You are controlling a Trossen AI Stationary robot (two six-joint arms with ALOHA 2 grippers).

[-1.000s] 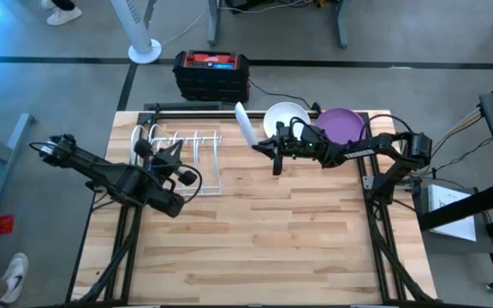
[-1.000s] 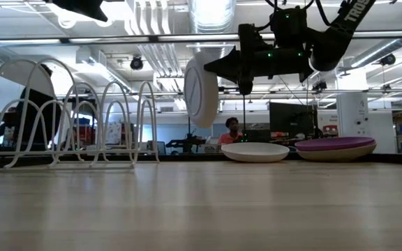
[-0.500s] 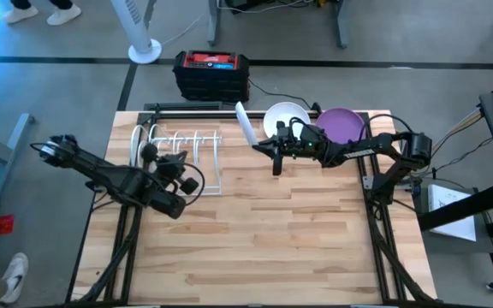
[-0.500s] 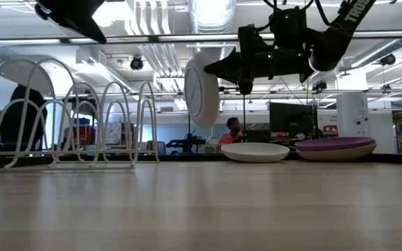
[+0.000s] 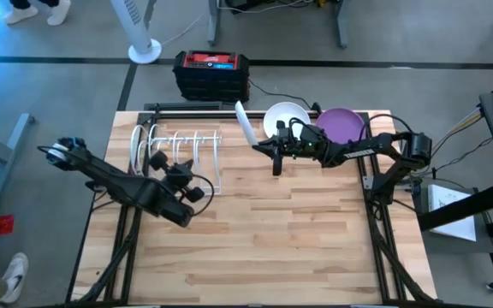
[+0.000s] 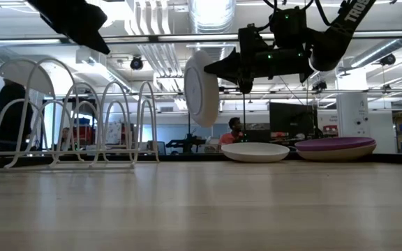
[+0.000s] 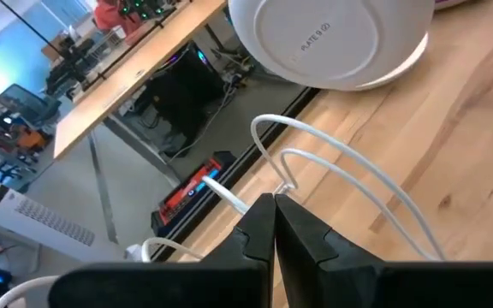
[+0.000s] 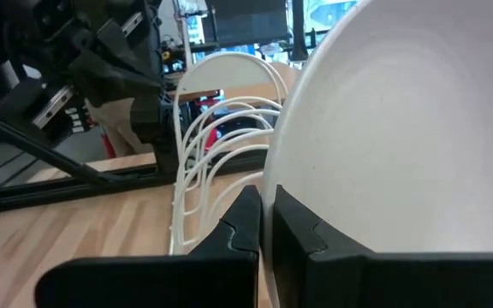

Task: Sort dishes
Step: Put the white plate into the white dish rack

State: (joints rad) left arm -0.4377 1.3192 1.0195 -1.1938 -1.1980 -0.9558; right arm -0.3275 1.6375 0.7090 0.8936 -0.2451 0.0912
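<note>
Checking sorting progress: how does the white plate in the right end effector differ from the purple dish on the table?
The white plate is held on edge in the air by the right end effector; the purple dish lies flat on the table. One is white, the other purple. Both are round and outside the wire rack.

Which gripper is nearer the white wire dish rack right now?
Left. The left gripper sits at the white wire dish rack's near edge, fingers shut. The right gripper hangs off to the rack's right, gripping the upright white round plate.

White plate underside reads "PLATE 9 (2)".
</note>
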